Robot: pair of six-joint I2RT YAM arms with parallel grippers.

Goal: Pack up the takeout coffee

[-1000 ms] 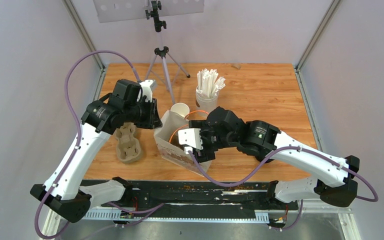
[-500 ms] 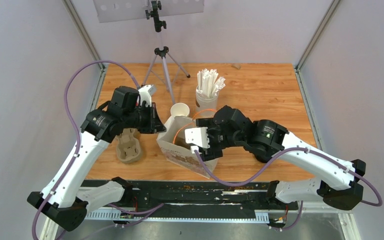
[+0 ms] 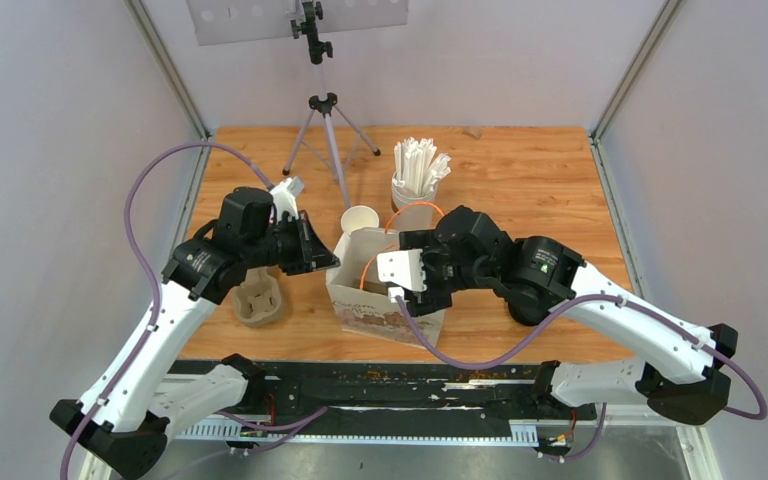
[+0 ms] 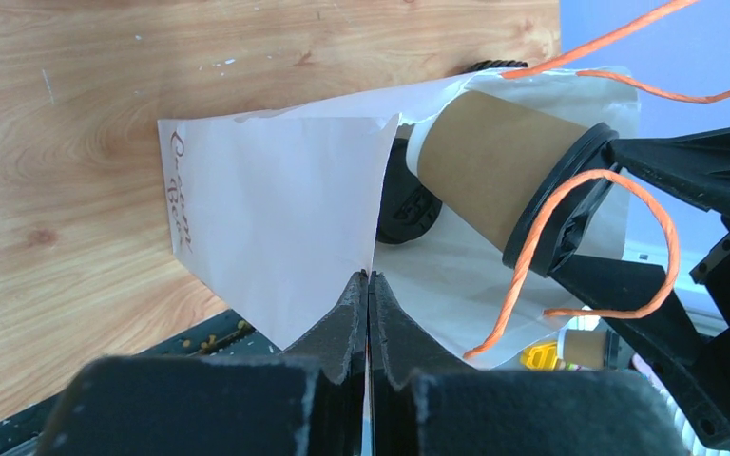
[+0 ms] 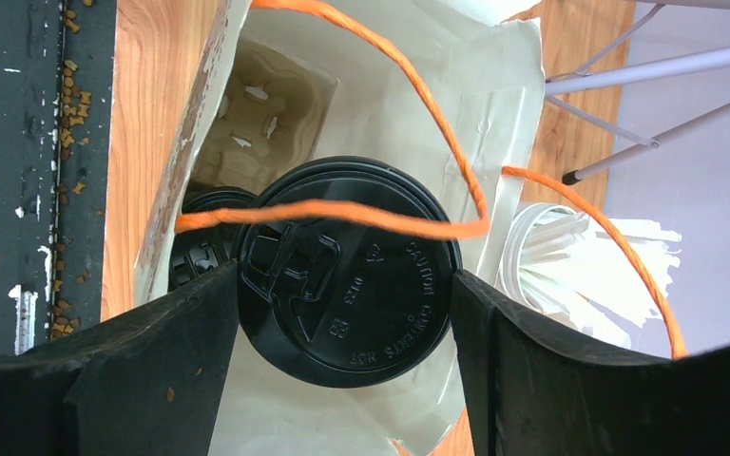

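**Layout.** The tabletop carries a white paper bag, which stands near the middle of the near edge with its mouth open upward. A moulded brown cup carrier lies on the tabletop toward the left edge, apart from the bag.

**End effectors.** The left gripper has its fingers pressed together on the bag's left wall edge, holding the mouth open. The right gripper is clamped on the takeout coffee cup, with one finger on each side of the lid.

**Position of the work item.** The cup hangs inside the bag mouth, base first, and has not been set down. A second black lid is partly visible lower in the bag, just beside and below the held cup.

**Appearance.** The cup body is plain brown paper. Its round black lid has raised lettering and a sip tab and appears fully seated.

**Hazards.**
1. The orange cord handle crosses over the lid, between the fingers. It is likely to snag a finger on withdrawal and drag or tip the bag.
2. The grip bears on the lid, not the cup body. A knock against the second cup could unseat the lid.
3. If the left pinch slips off the thin paper, the wall may fold inward onto the cup.
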